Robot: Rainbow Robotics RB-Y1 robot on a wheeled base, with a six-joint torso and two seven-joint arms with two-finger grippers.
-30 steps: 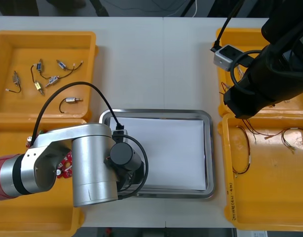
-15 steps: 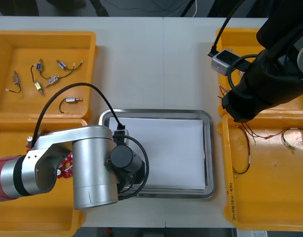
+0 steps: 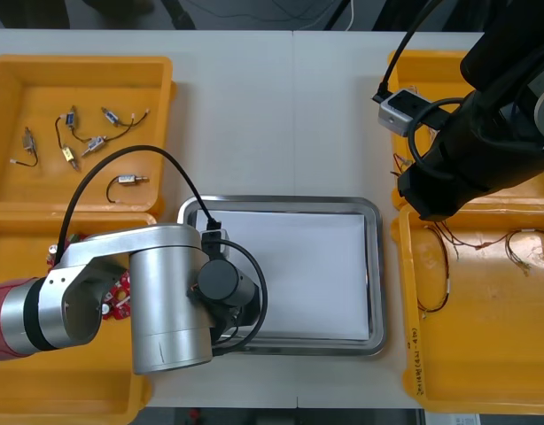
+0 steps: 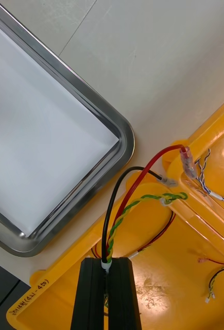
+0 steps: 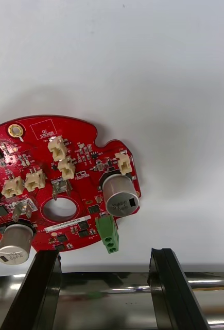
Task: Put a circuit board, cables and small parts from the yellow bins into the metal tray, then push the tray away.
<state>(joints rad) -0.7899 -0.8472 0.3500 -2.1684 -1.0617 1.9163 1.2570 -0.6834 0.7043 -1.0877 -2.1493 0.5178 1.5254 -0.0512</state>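
Your right arm has edged a little toward the metal tray (image 3: 376, 266) since a second ago, and your left arm has barely shifted. Nearest you, the left gripper (image 5: 109, 281) hangs over the tray's near left corner with its fingers spread apart and nothing between them. The round red circuit board (image 5: 60, 191) lies flat on the tray's white inside, just past the shiny rim and just beyond the fingertips.

Farther out on your right, the right gripper (image 4: 107, 289) is over the near right bin (image 3: 485, 354), close to the tray's corner. Its fingers are clamped on a bundle of cables (image 4: 108, 250): one black, one red and a twisted green and yellow pair. These rise from the fingers, and their free ends reach the wall between the two right bins. More loose cables (image 3: 440, 266) lie on that bin's floor.

Farthest from you, small metal parts (image 3: 81, 146) lie scattered in the far left bin (image 3: 24, 80).
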